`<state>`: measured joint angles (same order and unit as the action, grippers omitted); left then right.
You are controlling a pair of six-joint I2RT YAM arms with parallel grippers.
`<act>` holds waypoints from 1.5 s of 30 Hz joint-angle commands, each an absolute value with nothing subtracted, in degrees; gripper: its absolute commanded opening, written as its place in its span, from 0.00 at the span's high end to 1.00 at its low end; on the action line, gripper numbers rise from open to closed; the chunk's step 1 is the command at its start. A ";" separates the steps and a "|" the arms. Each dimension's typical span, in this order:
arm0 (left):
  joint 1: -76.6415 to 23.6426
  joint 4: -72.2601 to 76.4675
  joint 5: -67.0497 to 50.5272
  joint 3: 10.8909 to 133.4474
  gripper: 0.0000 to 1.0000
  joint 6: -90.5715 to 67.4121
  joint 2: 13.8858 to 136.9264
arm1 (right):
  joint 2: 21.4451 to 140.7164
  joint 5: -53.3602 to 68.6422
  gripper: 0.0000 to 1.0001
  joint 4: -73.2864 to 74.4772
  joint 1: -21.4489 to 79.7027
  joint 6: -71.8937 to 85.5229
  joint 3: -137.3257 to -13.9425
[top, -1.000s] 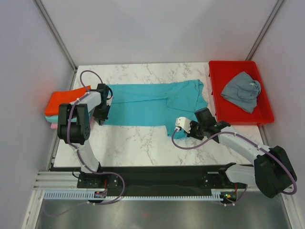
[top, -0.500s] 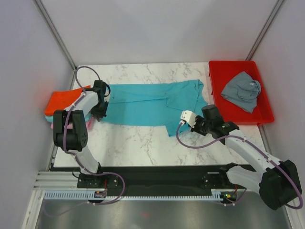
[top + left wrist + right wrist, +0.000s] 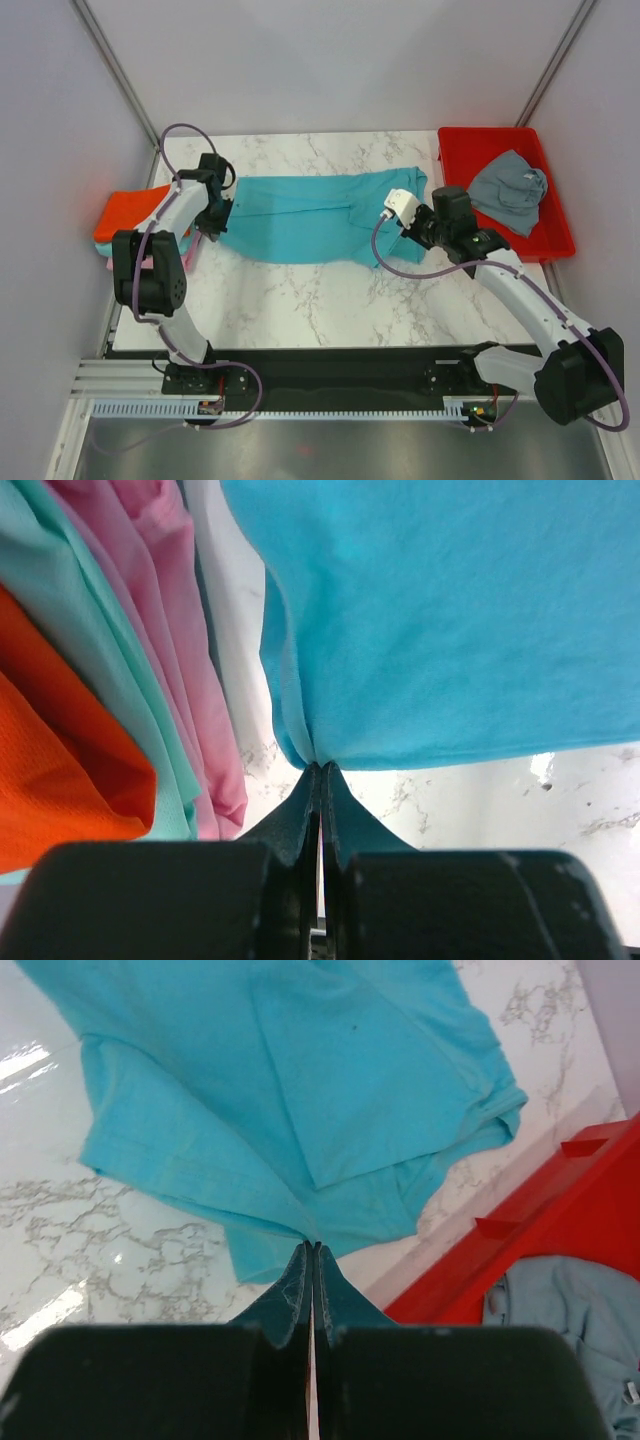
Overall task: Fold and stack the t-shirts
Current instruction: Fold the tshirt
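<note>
A turquoise t-shirt (image 3: 300, 215) lies spread across the marble table. My left gripper (image 3: 213, 222) is shut on its left near edge (image 3: 320, 750), and the cloth hangs from the fingertips. On the other side my right gripper (image 3: 425, 228) is shut on the shirt's near right edge (image 3: 300, 1222); the shirt (image 3: 300, 1080) spreads out ahead of it. At the table's left edge sits a stack with an orange-red t-shirt (image 3: 135, 212) on top, then teal (image 3: 90, 630) and pink (image 3: 170, 630). A slate grey t-shirt (image 3: 508, 190) lies crumpled in the tray.
The red plastic tray (image 3: 555, 240) stands at the back right, its wall (image 3: 540, 1210) close beside my right gripper. Bare marble (image 3: 320, 300) runs along the near half of the table. Grey walls enclose the table on three sides.
My left gripper has shut on the shirt's left edge and shifted slightly back. My right gripper has carried the shirt's near right flap back and to the right, toward the tray.
</note>
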<state>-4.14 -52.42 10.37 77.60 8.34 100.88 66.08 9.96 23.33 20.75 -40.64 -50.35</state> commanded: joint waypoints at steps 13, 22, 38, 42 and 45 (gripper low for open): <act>-4.31 -54.32 10.72 90.25 0.98 9.67 106.26 | 78.22 8.00 1.00 11.34 16.09 -35.86 -63.54; -3.96 -53.79 12.83 98.08 0.98 9.32 113.20 | 89.90 7.21 1.00 6.42 14.15 -36.03 -71.10; -3.08 -53.53 15.55 114.60 0.98 9.84 128.14 | 114.41 5.45 1.00 4.48 12.92 -35.25 -92.88; -3.08 -53.53 15.47 119.51 0.98 10.11 131.47 | 118.65 4.49 1.00 4.57 12.48 -34.89 -97.10; -3.08 -53.35 16.17 121.63 0.98 10.46 133.50 | 121.28 3.96 1.00 4.48 12.30 -34.80 -99.57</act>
